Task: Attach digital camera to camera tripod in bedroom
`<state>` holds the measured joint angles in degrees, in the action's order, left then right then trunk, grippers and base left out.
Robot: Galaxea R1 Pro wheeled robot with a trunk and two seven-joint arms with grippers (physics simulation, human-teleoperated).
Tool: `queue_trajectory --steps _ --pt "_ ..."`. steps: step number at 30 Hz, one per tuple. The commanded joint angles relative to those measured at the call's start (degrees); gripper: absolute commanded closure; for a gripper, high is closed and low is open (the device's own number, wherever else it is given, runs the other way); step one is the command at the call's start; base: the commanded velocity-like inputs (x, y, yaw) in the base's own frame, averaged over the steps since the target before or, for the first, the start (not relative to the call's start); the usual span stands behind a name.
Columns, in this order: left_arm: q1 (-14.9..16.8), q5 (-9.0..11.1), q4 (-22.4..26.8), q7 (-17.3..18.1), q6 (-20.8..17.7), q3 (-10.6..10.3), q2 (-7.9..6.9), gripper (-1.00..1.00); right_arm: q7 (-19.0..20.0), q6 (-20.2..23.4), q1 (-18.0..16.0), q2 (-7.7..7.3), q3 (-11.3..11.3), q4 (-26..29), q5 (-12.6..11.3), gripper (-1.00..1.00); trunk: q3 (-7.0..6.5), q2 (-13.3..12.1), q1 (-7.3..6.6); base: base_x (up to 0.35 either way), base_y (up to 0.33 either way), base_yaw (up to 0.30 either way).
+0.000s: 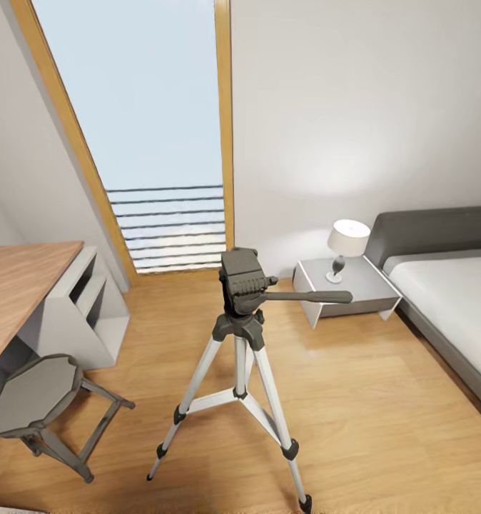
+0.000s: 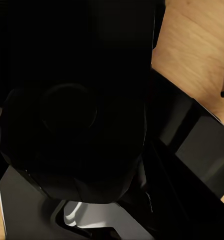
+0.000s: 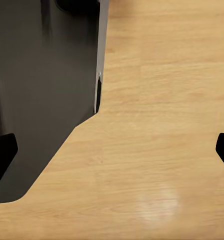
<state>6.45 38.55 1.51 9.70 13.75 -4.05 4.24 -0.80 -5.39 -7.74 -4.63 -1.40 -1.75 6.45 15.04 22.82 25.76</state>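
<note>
The camera tripod [image 1: 240,314] stands on the wood floor in the middle of the bedroom in the head view. It has silver legs, and its dark pan head carries a long handle [image 1: 319,296] pointing right. Very close in the left wrist view is a black rounded body with a round lens-like disc, the digital camera [image 2: 72,115]. My left gripper [image 2: 87,165] appears shut on it, though its fingers are lost in the dark. My right gripper [image 3: 113,152] is open, its black fingertips [image 3: 2,155] far apart over bare floor.
A grey stool [image 1: 37,392] and wood-topped desk [image 1: 19,285] stand at the left, with a white cubby shelf [image 1: 90,307] behind. A nightstand [image 1: 347,285] with a lamp [image 1: 346,243] and the bed [image 1: 454,285] are at the right. A tall window [image 1: 148,128] lies beyond the tripod.
</note>
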Motion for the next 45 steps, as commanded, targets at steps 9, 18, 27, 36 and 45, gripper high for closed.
queue_trajectory --steps 9,18,27,36,45 --pt "0.1 0.5 -0.1 0.2 0.3 -0.4 -0.02 1.00 -0.2 -0.3 -0.1 -0.02 -0.2 -0.2 0.6 -1.00 0.93 0.1 0.02 0.000 0.000 0.000" --pt "0.1 0.4 -0.1 0.2 0.3 -0.4 -0.02 1.00 -0.2 -0.3 -0.1 -0.03 -0.2 -0.2 0.6 -1.00 1.58 0.1 0.02 0.000 0.000 0.000" --pt "0.1 0.4 -0.1 0.2 0.3 -0.4 0.08 1.00 -0.1 -0.1 -0.1 0.05 -0.2 -0.2 0.6 -1.00 1.67 0.1 0.02 -0.048 0.000 0.000" --pt "0.1 0.5 -0.1 0.2 0.2 -0.4 0.07 1.00 -0.2 -0.1 -0.1 0.06 -0.2 -0.1 0.6 -1.00 1.68 0.1 0.02 -0.265 0.000 0.000" --pt "0.1 0.4 -0.1 0.2 0.2 -0.4 0.06 1.00 -0.2 -0.1 -0.1 0.06 -0.2 -0.2 0.6 -1.00 1.68 0.1 0.02 -0.071 0.000 0.000"
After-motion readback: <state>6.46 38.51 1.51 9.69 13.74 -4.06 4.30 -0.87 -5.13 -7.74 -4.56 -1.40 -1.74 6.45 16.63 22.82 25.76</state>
